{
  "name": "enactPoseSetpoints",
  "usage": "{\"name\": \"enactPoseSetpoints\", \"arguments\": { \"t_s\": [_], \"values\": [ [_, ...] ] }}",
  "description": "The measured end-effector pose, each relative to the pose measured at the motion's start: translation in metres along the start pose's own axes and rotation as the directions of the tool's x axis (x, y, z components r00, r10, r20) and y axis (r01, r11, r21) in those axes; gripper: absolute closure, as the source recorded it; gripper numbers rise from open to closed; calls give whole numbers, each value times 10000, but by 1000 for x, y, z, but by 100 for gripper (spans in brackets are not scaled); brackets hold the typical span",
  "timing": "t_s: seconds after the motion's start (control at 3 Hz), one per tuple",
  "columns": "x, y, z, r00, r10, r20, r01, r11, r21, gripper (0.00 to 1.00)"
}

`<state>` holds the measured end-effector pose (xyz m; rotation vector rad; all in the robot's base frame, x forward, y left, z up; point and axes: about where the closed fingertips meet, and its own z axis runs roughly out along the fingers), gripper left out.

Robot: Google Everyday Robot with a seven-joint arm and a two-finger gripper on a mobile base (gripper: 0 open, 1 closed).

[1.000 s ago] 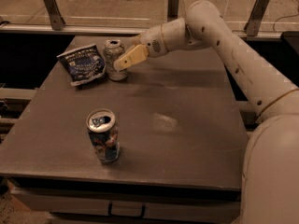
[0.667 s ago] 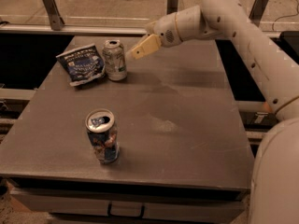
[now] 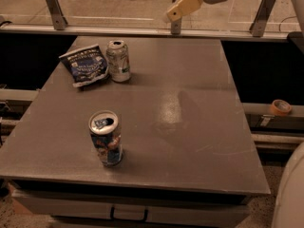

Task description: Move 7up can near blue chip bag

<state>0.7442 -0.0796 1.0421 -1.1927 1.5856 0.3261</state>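
Observation:
The 7up can [image 3: 118, 61], silvery-white with green markings, stands upright at the far left of the table, touching or just beside the right edge of the blue chip bag [image 3: 84, 65]. The bag lies flat, dark blue with white lettering. My gripper [image 3: 175, 13] is raised high above the table's far edge, well to the right of the can and apart from it. It holds nothing that I can see.
A blue, colourfully printed can [image 3: 106, 137] stands open-topped near the front left of the grey table [image 3: 199, 127]. A metal rail with posts [image 3: 175, 30] runs behind the table. A roll of tape [image 3: 280, 107] lies on a ledge at the right.
My gripper has left the 7up can, rising up and to the right, away from the table surface. The can stays standing beside the chip bag.

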Motion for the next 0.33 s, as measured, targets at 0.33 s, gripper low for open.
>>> {"name": "enactPoseSetpoints", "arguments": {
  "t_s": [0.33],
  "values": [
    [0,0,0,10000,1,0,-1,10000,-5,0]
  ]
}}
